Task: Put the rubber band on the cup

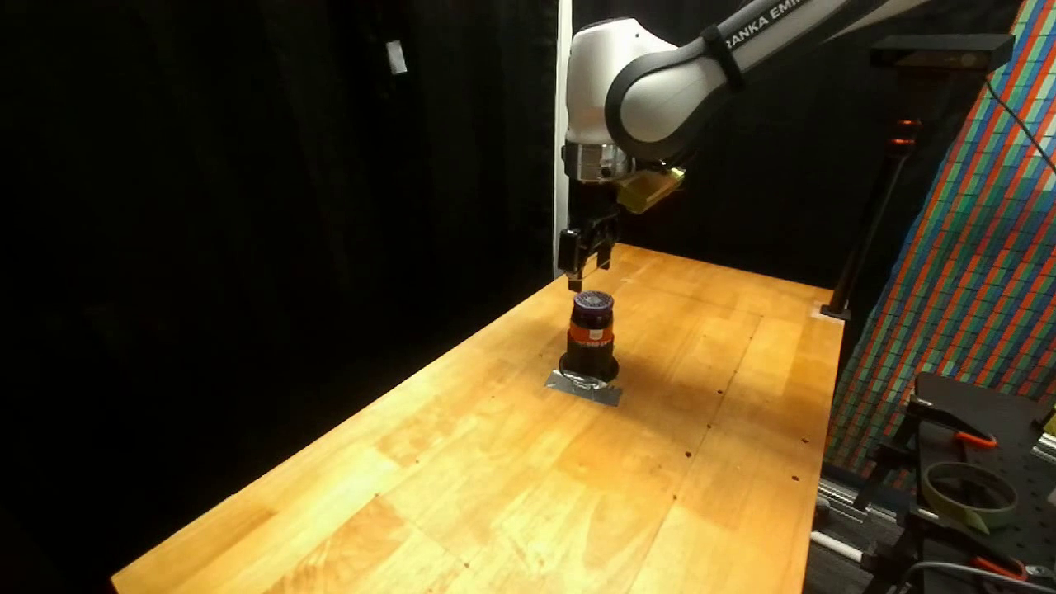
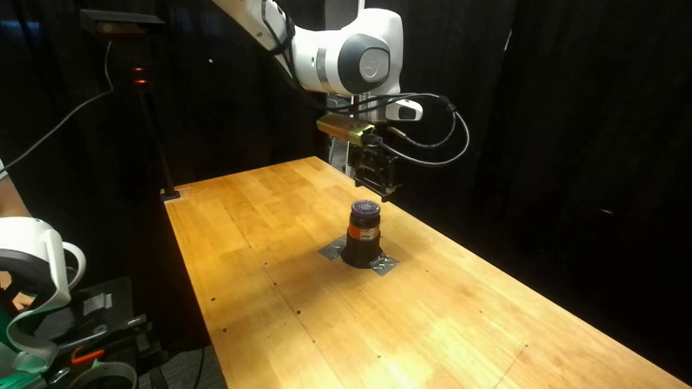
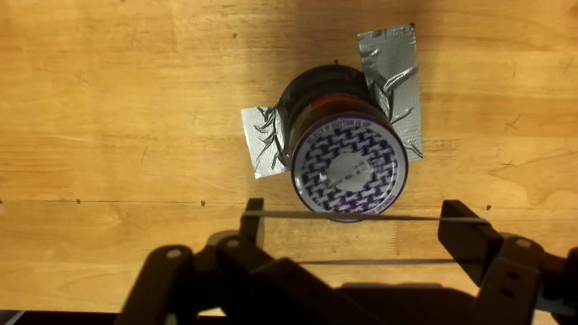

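Observation:
The cup (image 1: 591, 334) is a small upright jar-like cylinder with a purple-and-white patterned lid, an orange-red label band and a dark base. It stands on the wooden table in both exterior views (image 2: 364, 232), and its lid shows in the wrist view (image 3: 350, 169). My gripper (image 1: 589, 275) is open above the cup, a little toward its far side in the exterior views (image 2: 372, 190). A thin rubber band (image 3: 406, 218) is stretched around both spread fingertips, its two strands running across the gap. In the wrist view the near strand crosses the lid's lower edge; band and cup look apart.
Grey tape strips (image 3: 397, 90) hold the cup's base to the table (image 1: 511, 462). A camera post (image 2: 154, 135) stands at the table's far corner. A dark side bench (image 1: 982, 429) with a tape roll (image 1: 969, 495) is beside the table. Black curtains surround it.

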